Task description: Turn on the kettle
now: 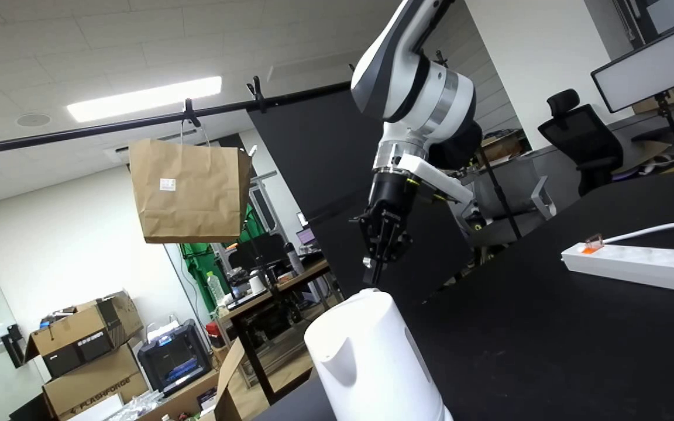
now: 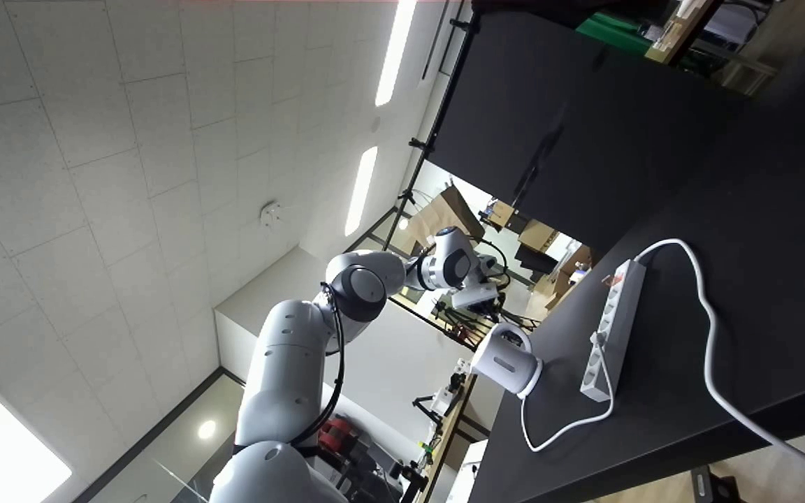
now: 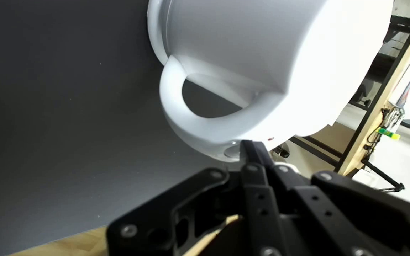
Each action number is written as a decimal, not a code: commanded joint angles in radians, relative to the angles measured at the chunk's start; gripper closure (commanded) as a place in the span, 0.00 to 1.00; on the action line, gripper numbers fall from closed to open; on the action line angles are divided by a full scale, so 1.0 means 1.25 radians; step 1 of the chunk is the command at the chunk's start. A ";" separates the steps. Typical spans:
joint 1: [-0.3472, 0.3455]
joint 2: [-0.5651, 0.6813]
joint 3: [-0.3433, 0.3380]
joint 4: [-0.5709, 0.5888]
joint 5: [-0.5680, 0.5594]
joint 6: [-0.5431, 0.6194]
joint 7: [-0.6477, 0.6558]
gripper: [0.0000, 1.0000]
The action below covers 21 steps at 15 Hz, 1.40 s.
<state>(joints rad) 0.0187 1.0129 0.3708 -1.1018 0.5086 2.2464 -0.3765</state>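
The white kettle stands on the black table in both exterior views. In the wrist view the kettle fills the upper middle, with its handle loop toward my gripper. An oval clear switch sits at the top end of the handle, partly hidden behind my fingertips. A small red mark shows beside it. My gripper is shut with its fingers together and nothing between them. In an exterior view the gripper points down just above the kettle's handle side. Whether the tips touch the switch, I cannot tell.
A white power strip lies on the black table near the kettle. The kettle's white cord runs to it. Another white cable leaves the strip over the table edge. It also shows in an exterior view.
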 commanded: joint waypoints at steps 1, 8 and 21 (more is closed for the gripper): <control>-0.002 0.003 0.006 0.004 -0.007 0.000 0.004 0.99; -0.002 0.003 0.006 0.004 -0.007 0.000 0.004 0.99; 0.007 0.025 0.000 0.033 -0.019 -0.005 0.006 1.00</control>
<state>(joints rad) 0.0192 1.0206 0.3707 -1.1014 0.5057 2.2468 -0.3775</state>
